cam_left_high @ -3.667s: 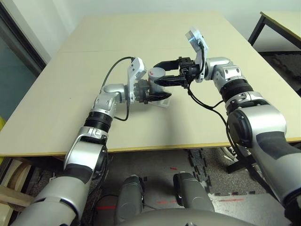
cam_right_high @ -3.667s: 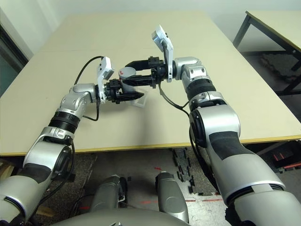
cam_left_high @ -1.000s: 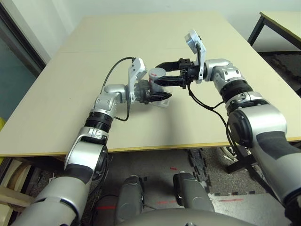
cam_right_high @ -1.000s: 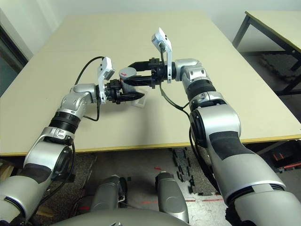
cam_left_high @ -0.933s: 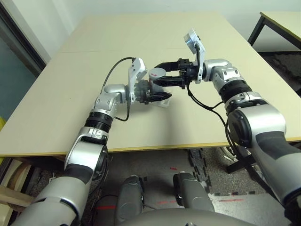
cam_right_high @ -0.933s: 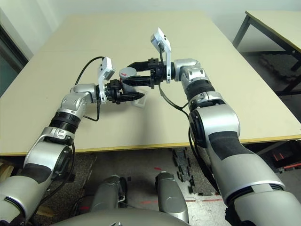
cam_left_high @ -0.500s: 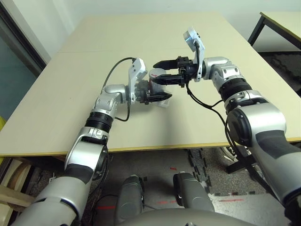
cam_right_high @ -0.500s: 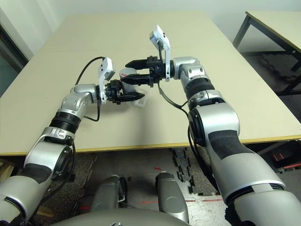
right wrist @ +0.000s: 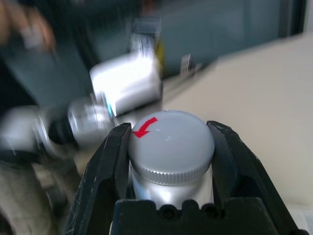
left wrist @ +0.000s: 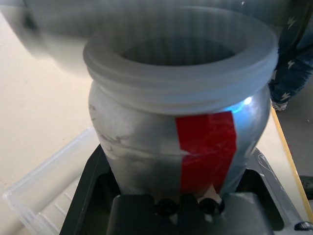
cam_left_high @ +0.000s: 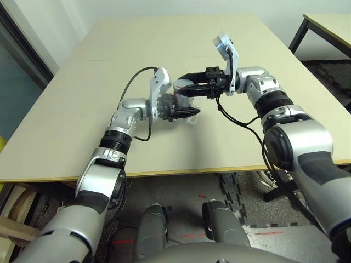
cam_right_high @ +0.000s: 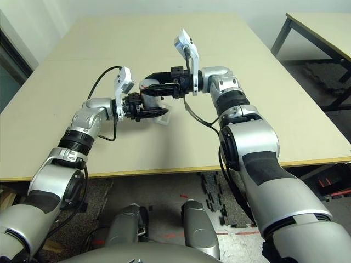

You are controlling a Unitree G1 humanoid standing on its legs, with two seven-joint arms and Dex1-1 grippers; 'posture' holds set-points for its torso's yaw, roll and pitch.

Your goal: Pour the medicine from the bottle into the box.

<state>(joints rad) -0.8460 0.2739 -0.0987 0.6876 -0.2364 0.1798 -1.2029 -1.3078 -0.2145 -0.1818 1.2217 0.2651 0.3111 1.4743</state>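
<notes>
My left gripper (cam_left_high: pixel 183 112) is shut on the silvery bottle (cam_left_high: pixel 176 102), holding it upright over the table by its lower body. The left wrist view shows the bottle (left wrist: pixel 161 127) with its red stripe and a bare threaded neck, with a blurred grey shape just over the neck. Reaching in from the right, my right gripper (cam_left_high: pixel 185 87) is shut on the round silver cap (right wrist: pixel 171 139), which carries a red arrow, right above the bottle. The clear box (cam_left_high: pixel 192 119) lies on the table under and just behind the bottle. The medicine is hidden.
The beige table (cam_left_high: pixel 181 38) stretches wide beyond and beside the arms, and its near edge (cam_left_high: pixel 181 171) runs below them. A second table (cam_left_high: pixel 329 24) stands at the far right. The left wrist's cable (cam_left_high: pixel 131 82) loops over the left forearm.
Half a second ago the right gripper's fingers stood spread apart around the cap; now they are closed on it. The left gripper and the bottle have stayed in place.
</notes>
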